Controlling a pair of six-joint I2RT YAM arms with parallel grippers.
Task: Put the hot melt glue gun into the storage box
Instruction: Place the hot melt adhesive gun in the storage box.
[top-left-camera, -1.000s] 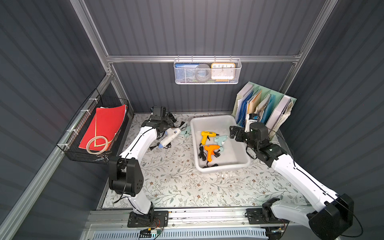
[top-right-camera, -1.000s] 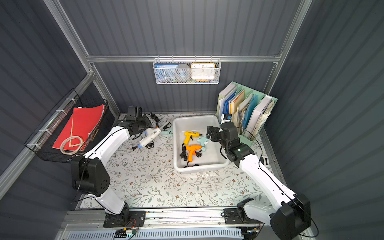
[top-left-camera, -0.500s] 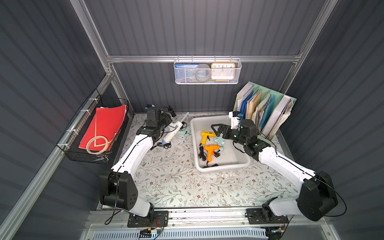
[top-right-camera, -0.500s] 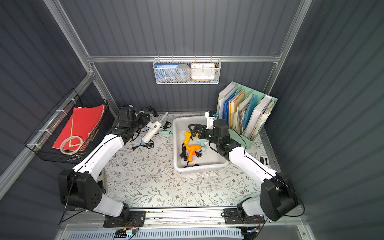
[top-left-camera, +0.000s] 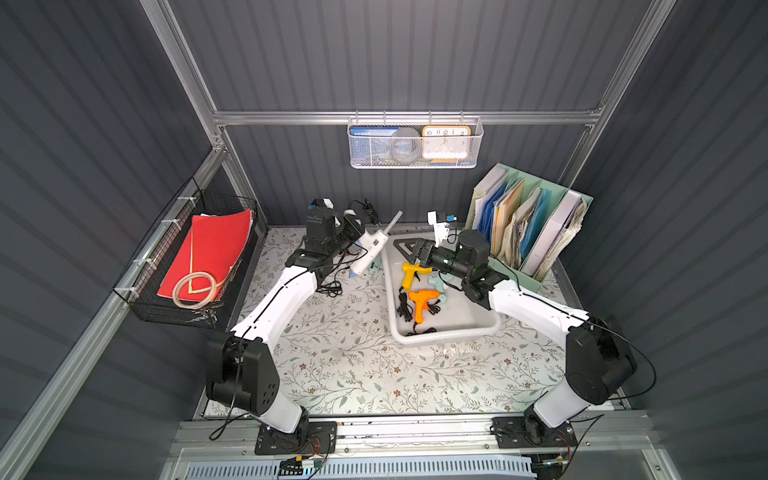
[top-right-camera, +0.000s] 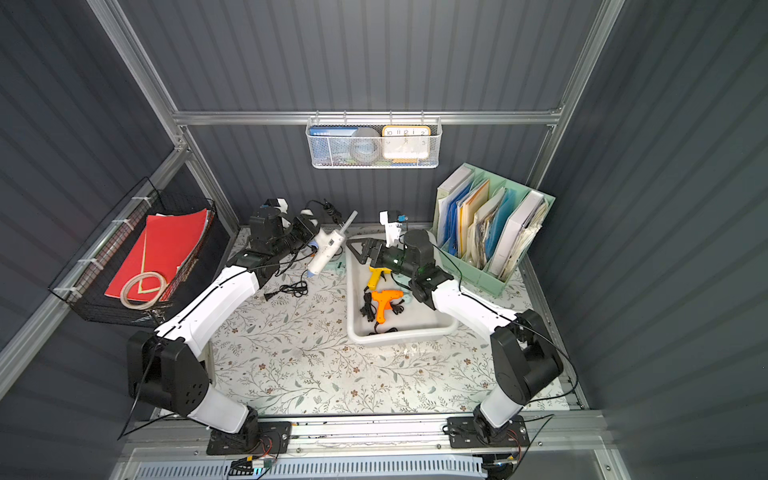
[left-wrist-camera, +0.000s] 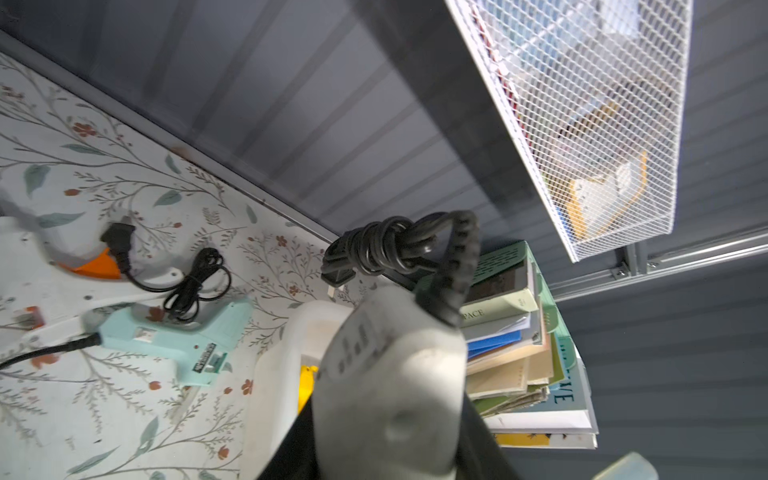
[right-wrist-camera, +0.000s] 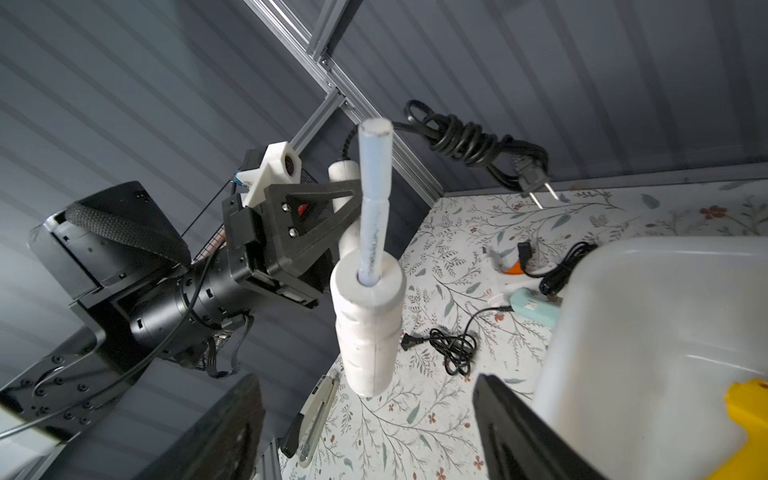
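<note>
Even light, blurred wrist-view foregrounds.

Left claw's (left-wrist-camera: 386, 415) grip perhaps hidden

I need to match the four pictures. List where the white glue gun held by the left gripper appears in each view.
Top views: white glue gun in the air, left of the storage box.
Left wrist: white glue gun low and central, its cord coiled above.
Right wrist: white glue gun central, the glue stick pointing up.
Shared landmark: storage box rim.
</note>
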